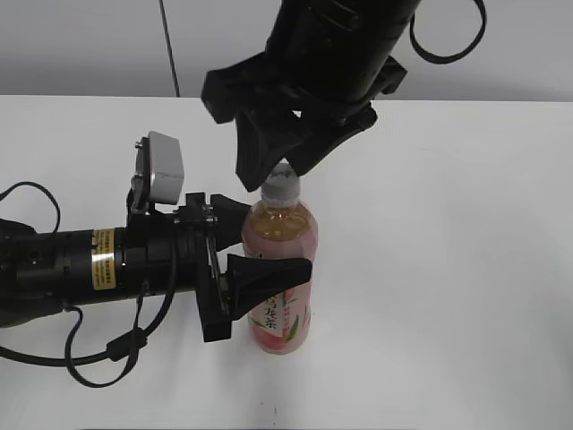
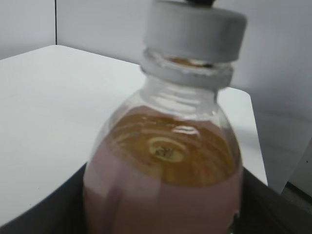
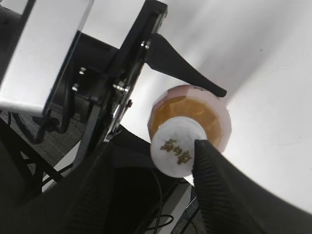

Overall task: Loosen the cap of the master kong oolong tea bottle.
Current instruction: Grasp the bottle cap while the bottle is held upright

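I see the master kong oolong tea bottle (image 1: 279, 269) standing on the white bench (image 1: 448, 269), near the middle of the exterior view, filled with pale amber tea up to the shoulder just below the neck; through the left wrist camera the liquid surface shows as a brownish ring inside the clear plastic. The white cap (image 1: 280, 182) sits on the neck, its dark printed logo visible from above in the right wrist camera. My left tool (image 1: 255, 255) comes in from the left, lying roughly level with the bench, its jaws standing fairly wide with one finger on each side of the labelled body, clasping the bottle. My right tool (image 1: 277, 170) reaches down from above; its two black fingers straddle the cap, and in the right wrist camera one ribbed finger (image 3: 219, 180) touches the cap's rim, while the opposite finger's contact I cannot tell. The bottle's long axis is vertical, cap pointing up toward the right tool, base on the bench.
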Robot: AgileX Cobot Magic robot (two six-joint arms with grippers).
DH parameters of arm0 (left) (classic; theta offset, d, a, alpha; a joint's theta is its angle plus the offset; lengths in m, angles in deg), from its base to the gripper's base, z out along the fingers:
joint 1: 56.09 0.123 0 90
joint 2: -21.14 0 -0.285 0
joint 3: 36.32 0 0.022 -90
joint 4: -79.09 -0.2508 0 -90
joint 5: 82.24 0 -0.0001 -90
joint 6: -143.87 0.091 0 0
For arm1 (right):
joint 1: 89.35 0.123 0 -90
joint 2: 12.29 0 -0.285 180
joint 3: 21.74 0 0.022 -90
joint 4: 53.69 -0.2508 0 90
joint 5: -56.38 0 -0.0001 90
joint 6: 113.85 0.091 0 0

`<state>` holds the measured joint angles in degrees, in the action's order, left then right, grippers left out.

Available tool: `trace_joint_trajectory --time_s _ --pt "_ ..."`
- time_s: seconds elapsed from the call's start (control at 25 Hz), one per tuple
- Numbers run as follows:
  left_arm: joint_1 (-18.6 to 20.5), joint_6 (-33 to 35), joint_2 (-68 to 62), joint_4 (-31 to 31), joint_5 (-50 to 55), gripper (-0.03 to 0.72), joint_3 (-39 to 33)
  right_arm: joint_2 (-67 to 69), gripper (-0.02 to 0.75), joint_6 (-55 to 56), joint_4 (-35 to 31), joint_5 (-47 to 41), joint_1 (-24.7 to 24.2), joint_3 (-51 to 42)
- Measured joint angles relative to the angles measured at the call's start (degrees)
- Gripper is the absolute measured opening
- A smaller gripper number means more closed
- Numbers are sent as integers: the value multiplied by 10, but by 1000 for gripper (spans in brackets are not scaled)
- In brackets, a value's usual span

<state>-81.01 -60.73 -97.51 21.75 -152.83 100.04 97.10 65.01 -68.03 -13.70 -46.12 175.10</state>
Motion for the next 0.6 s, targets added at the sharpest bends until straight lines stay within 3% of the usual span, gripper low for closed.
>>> trace_joint_trajectory --time_s 0.6 --pt "0 0 0 -1 0 465 0 -2 410 0 15 0 0 0"
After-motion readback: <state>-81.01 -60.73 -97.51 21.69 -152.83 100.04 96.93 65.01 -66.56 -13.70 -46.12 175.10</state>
